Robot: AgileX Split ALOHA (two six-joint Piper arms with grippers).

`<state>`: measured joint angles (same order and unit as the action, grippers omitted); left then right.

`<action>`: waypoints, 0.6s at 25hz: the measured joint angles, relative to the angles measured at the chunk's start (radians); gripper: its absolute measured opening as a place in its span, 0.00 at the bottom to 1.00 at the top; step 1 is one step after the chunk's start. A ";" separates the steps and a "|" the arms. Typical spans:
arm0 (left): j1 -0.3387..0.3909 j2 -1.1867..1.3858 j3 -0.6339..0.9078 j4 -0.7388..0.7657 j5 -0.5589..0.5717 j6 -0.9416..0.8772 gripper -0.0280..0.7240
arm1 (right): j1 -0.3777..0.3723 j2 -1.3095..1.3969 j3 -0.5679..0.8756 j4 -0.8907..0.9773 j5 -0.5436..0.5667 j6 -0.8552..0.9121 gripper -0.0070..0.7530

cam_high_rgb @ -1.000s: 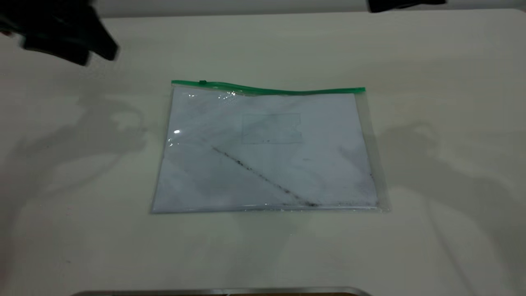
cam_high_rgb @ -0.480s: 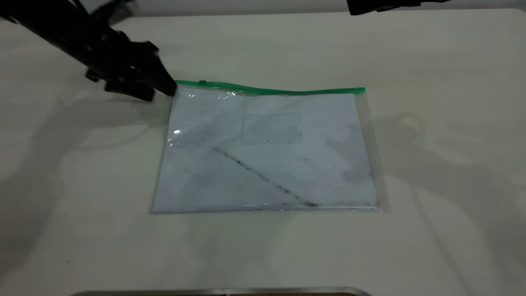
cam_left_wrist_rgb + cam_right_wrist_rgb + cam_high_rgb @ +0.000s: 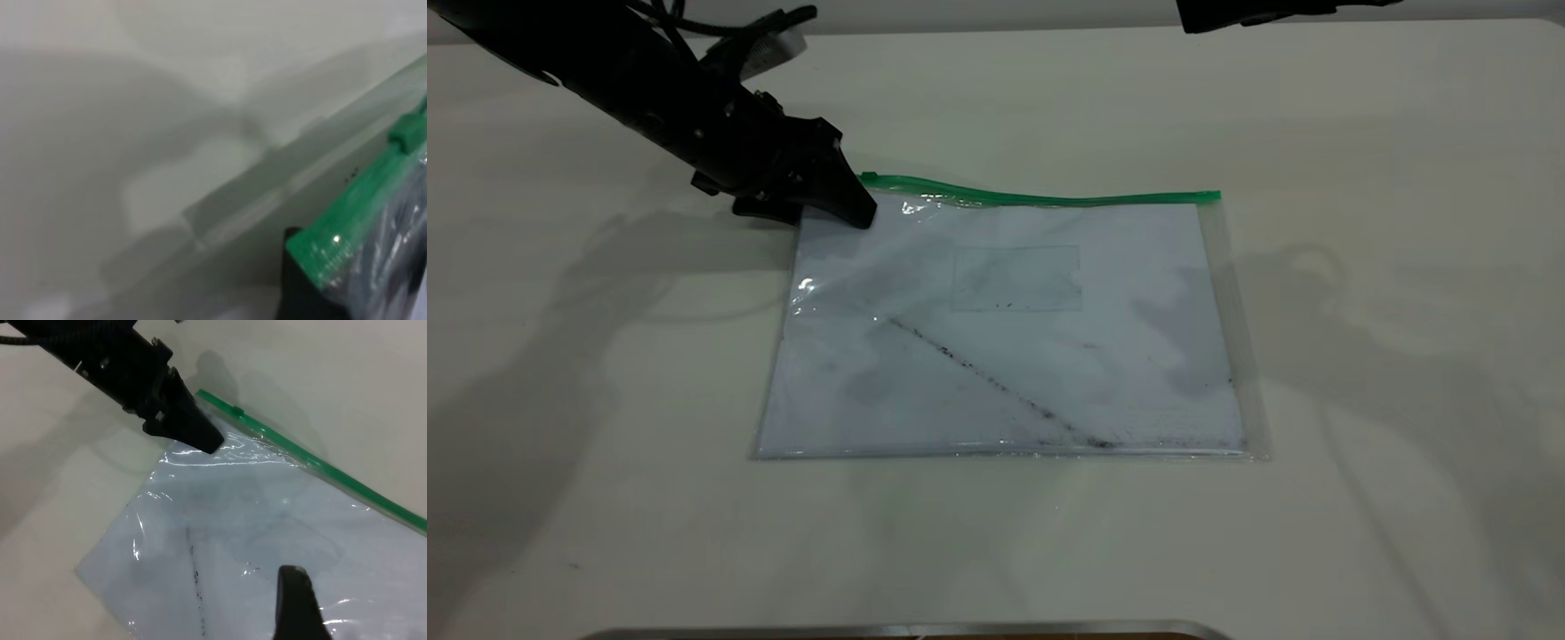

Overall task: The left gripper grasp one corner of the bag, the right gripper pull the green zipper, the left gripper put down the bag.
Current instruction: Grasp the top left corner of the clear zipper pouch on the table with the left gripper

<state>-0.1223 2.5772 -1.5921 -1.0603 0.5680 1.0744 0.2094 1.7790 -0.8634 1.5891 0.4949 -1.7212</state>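
The bag (image 3: 1005, 356), a clear pouch holding white paper with a dark diagonal smudge, lies flat in the middle of the table. Its green zipper (image 3: 1040, 196) runs along the far long edge, and the slider tab (image 3: 235, 409) sits near the left end. My left gripper (image 3: 836, 213) is at the bag's far-left corner and open. In the left wrist view the green corner (image 3: 327, 250) lies over one black finger (image 3: 300, 297); no second finger shows there. My right gripper (image 3: 1263, 12) is high at the back edge, and a black part of it (image 3: 297, 607) hangs above the paper.
The white table (image 3: 1387, 311) carries nothing but the bag. A metal strip (image 3: 907, 631) runs along the near edge. Arm shadows fall on both sides of the bag.
My left gripper has swept from the far-left back of the table down to the bag's far-left corner. The bag has shifted slightly to the right. The right gripper has moved slightly left.
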 joint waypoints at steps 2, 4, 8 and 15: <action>-0.001 0.002 0.000 0.000 -0.002 0.009 0.46 | 0.000 0.000 0.000 0.005 0.000 0.000 0.67; -0.001 0.001 0.000 0.000 0.002 0.028 0.27 | 0.000 0.000 0.000 0.015 -0.003 0.000 0.67; -0.011 -0.030 0.000 0.001 0.009 0.182 0.11 | 0.000 0.026 -0.032 0.025 -0.015 -0.008 0.67; -0.059 -0.124 0.000 0.001 -0.001 0.668 0.11 | 0.000 0.224 -0.240 0.027 0.082 -0.077 0.67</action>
<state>-0.1818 2.4536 -1.5921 -1.0597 0.5666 1.7419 0.2094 2.0027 -1.1035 1.6158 0.5765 -1.7986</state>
